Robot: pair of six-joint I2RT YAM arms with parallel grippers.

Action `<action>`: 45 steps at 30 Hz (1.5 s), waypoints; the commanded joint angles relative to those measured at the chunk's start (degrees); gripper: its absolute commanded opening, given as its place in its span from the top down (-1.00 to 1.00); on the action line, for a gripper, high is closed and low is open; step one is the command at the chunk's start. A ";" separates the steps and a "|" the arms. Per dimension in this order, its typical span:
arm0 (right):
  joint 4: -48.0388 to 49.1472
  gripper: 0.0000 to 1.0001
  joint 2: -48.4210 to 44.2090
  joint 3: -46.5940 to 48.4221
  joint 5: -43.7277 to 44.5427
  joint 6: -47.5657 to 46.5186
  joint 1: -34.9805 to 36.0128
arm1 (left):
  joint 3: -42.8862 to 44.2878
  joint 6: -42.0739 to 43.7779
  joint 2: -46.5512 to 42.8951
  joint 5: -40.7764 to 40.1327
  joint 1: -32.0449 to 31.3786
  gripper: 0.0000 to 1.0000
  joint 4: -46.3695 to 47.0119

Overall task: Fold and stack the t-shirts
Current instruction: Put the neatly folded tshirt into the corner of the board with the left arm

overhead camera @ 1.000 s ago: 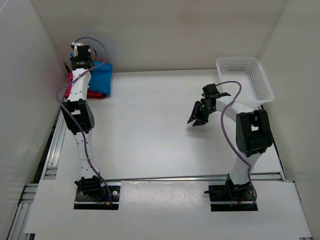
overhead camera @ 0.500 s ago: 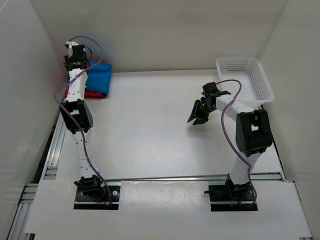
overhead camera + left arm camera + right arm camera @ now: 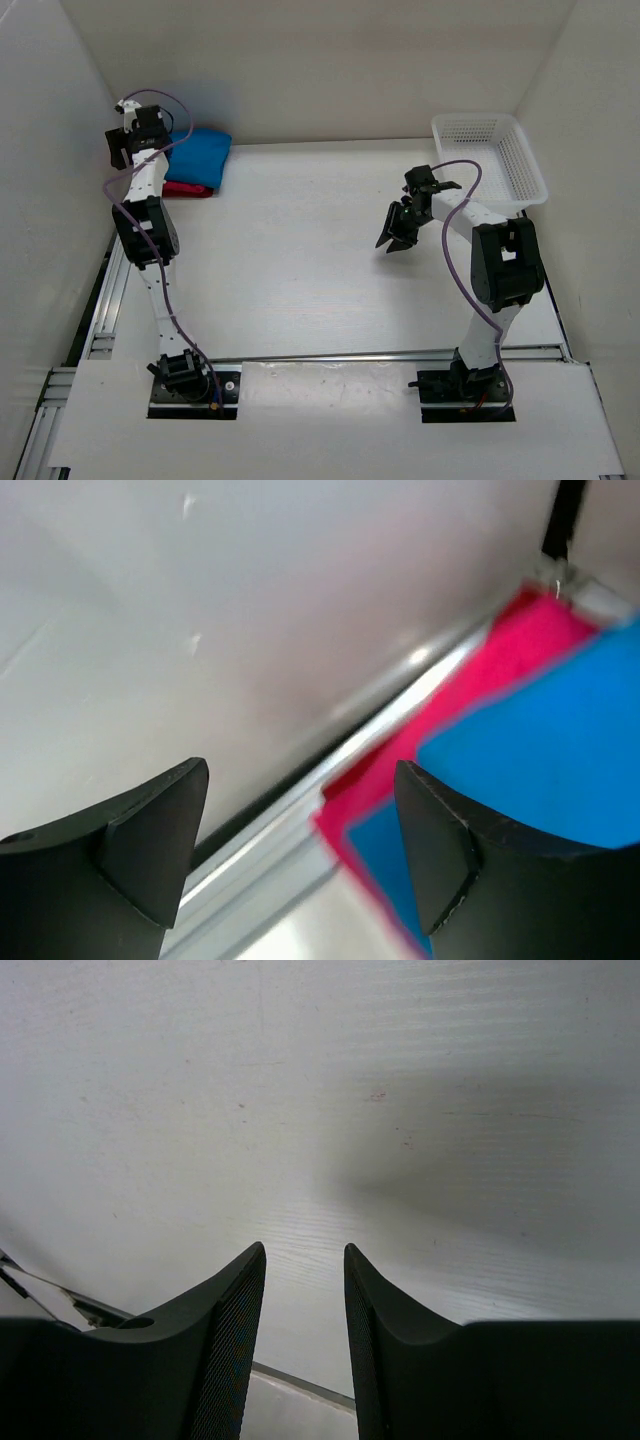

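The bright blue folded fabric t-shirt (image 3: 200, 155) is lying on top of a stack at the far left corner of the white tabletop (image 3: 300, 260). It is covering the red-pink fabric t-shirt (image 3: 480, 680). Folding and stacking are therefore looking complete, and probably only clearing the arms is remaining.

Count: two t-shirts, one stack, one white plastic mesh basket (image 3: 522, 160), two tools.

The left tool (image 3: 120, 148) is standing wide apart and empty just beside the stack. The right tool (image 3: 398, 228) is hovering over bare tabletop, fingers slightly apart and gripping nothing.
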 commanded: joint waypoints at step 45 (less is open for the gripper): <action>-25.06 -1.00 -79.14 -35.54 2.31 8.99 -0.35 | -98.82 -0.19 -117.08 35.18 -6.58 -1.00 -39.35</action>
